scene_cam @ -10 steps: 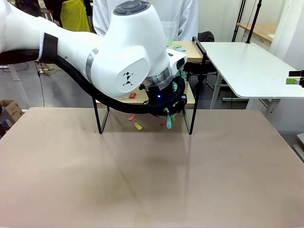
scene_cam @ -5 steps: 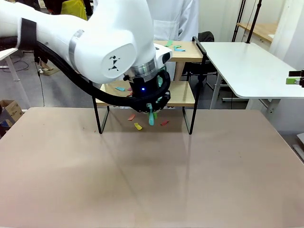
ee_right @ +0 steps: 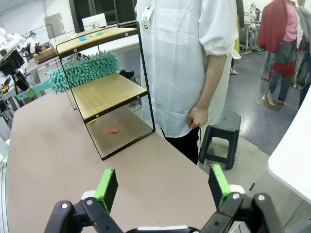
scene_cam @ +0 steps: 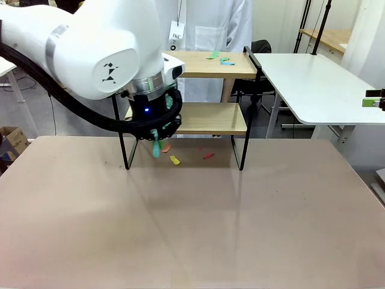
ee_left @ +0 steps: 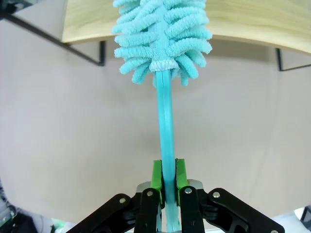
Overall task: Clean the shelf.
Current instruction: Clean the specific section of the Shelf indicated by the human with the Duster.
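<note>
The shelf [scene_cam: 212, 118] stands at the table's far side, with two light wood boards in a black frame. My left gripper [scene_cam: 157, 142] hangs at its front left corner, shut on the teal handle of a fluffy duster [ee_left: 163, 34]. The left wrist view shows the left gripper [ee_left: 165, 174] with the handle pinched between its green pads and the duster head over the lower board's edge. From the side, the duster [ee_right: 85, 68] lies across one end of the lower board of the shelf [ee_right: 114, 90]. Paper scraps [scene_cam: 220, 59] lie on the top board. My right gripper [ee_right: 163, 187] is open and holds nothing.
Coloured scraps [scene_cam: 175, 159] lie on the table under the shelf. A person in a white coat [scene_cam: 210, 24] stands behind it, close to its far side. A white side table [scene_cam: 313, 84] is at the right. A dark stool [ee_right: 221, 141] stands on the floor by the person.
My left arm has swept the duster leftward along the lower board, from the shelf's middle to its left end. The scraps that lay on that board no longer show there.
</note>
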Action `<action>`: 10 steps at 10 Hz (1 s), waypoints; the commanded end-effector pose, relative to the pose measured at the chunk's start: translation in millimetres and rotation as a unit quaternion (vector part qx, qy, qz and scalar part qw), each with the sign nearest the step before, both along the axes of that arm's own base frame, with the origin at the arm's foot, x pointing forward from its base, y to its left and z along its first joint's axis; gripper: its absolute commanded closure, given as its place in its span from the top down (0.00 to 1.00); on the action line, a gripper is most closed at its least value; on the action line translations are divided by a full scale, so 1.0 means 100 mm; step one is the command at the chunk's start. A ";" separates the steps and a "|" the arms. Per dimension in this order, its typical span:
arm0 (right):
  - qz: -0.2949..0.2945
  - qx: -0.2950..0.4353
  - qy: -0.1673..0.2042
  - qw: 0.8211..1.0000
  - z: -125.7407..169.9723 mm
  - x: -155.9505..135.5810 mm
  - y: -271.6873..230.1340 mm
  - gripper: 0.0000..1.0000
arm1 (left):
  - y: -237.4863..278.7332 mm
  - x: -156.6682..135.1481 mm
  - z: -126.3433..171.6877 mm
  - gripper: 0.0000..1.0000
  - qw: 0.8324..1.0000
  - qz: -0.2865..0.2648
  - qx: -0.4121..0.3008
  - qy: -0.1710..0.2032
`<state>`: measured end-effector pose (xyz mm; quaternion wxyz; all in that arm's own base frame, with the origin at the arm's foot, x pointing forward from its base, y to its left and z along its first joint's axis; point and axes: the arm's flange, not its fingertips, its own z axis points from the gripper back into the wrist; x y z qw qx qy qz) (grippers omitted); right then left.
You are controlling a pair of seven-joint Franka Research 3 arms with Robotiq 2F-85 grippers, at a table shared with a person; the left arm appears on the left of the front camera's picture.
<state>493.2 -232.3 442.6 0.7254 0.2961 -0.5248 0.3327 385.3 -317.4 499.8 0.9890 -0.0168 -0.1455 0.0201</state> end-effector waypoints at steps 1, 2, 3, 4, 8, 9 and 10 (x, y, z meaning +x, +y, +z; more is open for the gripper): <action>0.000 -0.004 -0.001 1.000 0.02 0.00 0.01 1.00 | 0.21 -0.08 -0.04 0.13 0.998 0.022 0.060 -0.004; 0.000 -0.004 -0.001 1.000 0.02 0.00 0.01 1.00 | 0.35 -0.13 -0.03 0.13 0.994 0.043 0.103 -0.009; 0.000 -0.004 -0.001 1.000 0.02 0.00 0.01 1.00 | 0.48 -0.18 0.00 0.13 0.988 0.063 0.138 -0.015; 0.000 -0.004 -0.001 1.000 0.02 0.00 0.01 1.00 | 0.59 -0.25 0.04 0.13 0.981 0.084 0.175 -0.029; 0.000 -0.004 -0.001 1.000 0.02 0.00 0.01 1.00 | 0.53 -0.31 0.15 0.13 0.983 0.051 0.168 -0.055; 0.000 -0.004 -0.001 1.000 0.02 0.00 0.01 1.00 | 0.53 -0.31 0.15 0.13 0.983 0.051 0.168 -0.055; 0.000 -0.004 -0.001 1.000 0.02 0.00 0.01 1.00 | 0.53 -0.31 0.15 0.13 0.983 0.051 0.168 -0.055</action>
